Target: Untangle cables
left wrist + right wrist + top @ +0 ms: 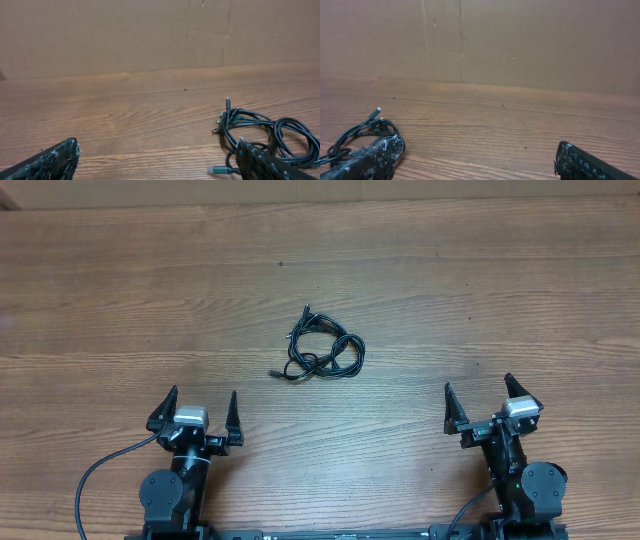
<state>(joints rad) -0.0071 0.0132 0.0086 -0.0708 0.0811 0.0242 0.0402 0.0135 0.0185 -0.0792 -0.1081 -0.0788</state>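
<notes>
Left gripper (pixel 203 395) stood fully open near the front edge of the desk (pixel 450 280), holding and touching nothing; right gripper (pixel 478 383) matched it (jaws spread just as wide, equally empty). Beyond and between them, well apart from both, the cables (pixel 325 355) lay in one tangled bundle on the wood. Both wrist views showed a silver-tipped plug (pixel 218 170); overhead, plug ends showed at the bundle's edge. From the right wrist, the bundle was cut off at the frame edge and partly hidden behind a finger (pixel 370 160).

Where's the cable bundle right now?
In the overhead view the cables lie near the middle of the table, ahead of and between the left hand and right hand, touching neither.
</notes>
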